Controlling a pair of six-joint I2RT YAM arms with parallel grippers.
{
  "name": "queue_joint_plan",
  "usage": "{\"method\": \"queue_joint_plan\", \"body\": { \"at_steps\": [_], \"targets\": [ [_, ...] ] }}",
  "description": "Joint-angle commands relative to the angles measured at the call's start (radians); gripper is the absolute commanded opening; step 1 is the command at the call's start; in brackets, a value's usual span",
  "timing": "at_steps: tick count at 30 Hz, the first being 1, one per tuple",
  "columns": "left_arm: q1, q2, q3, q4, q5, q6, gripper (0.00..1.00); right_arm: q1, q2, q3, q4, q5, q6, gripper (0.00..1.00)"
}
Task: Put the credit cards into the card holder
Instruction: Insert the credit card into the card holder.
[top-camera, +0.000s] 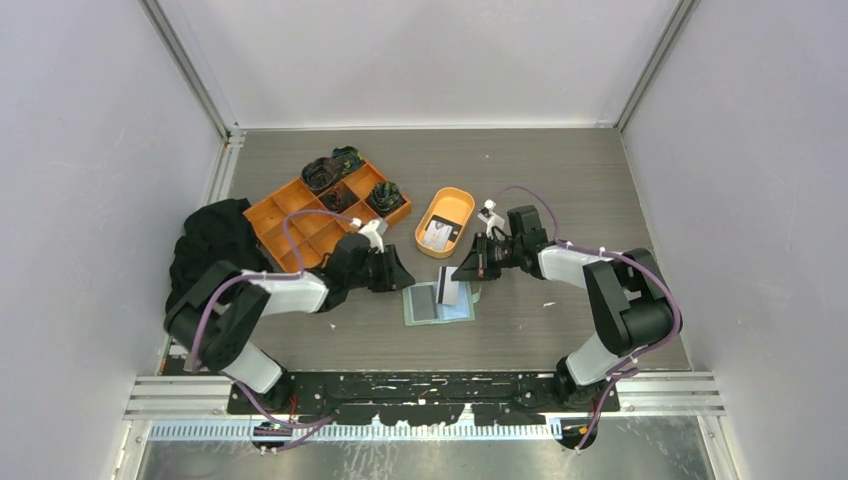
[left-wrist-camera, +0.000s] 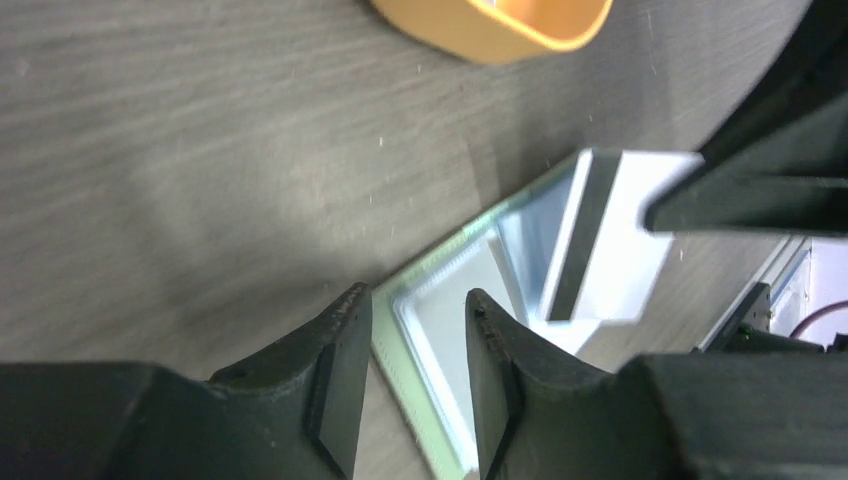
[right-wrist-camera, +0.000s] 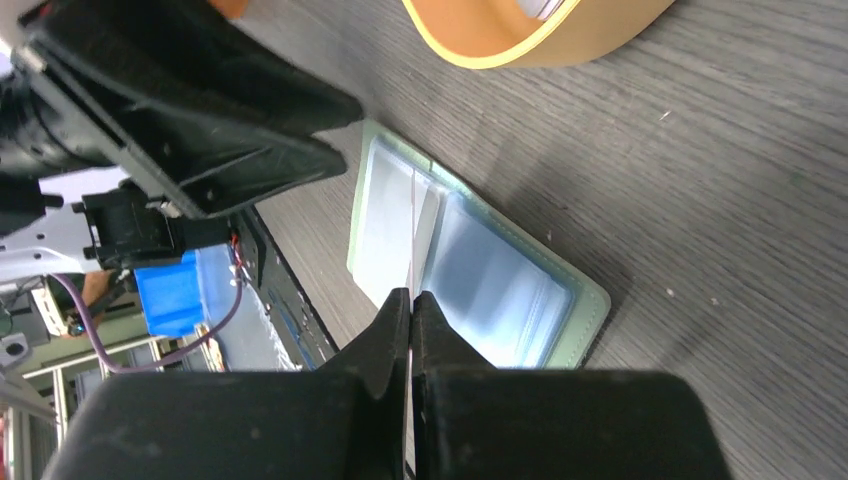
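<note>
The card holder (top-camera: 440, 306) lies open and flat on the table, its glossy pockets facing up (right-wrist-camera: 480, 275). My right gripper (right-wrist-camera: 411, 295) is shut on a white credit card with a dark band (left-wrist-camera: 600, 235). It holds the card tilted over the middle of the holder (top-camera: 447, 288). My left gripper (left-wrist-camera: 416, 295) is open at the holder's left edge (left-wrist-camera: 440, 300), with nothing pinched between its fingers. A second credit card (top-camera: 437, 236) lies inside the oval orange dish (top-camera: 462, 205).
An orange compartment tray (top-camera: 290, 218) holding dark items sits at the back left, with a black cloth (top-camera: 210, 245) beside it. The orange dish stands just behind the holder (right-wrist-camera: 560, 40). Both arms meet close together over the holder.
</note>
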Motion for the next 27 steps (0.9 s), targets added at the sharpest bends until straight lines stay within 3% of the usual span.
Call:
{"method": "queue_joint_plan", "body": {
  "at_steps": [1, 10, 27],
  "targets": [
    [0.002, -0.183, -0.086, 0.022, -0.046, -0.006, 0.42, -0.005, 0.002, -0.017, 0.158, 0.020, 0.112, 0.01],
    [-0.044, -0.379, -0.195, -0.136, -0.097, -0.093, 0.45, -0.002, 0.037, -0.031, 0.161, 0.030, 0.110, 0.01],
    [-0.181, -0.338, -0.186, -0.204, -0.198, -0.231, 0.46, 0.013, 0.097, -0.031, 0.118, -0.035, 0.020, 0.01]
  ]
}}
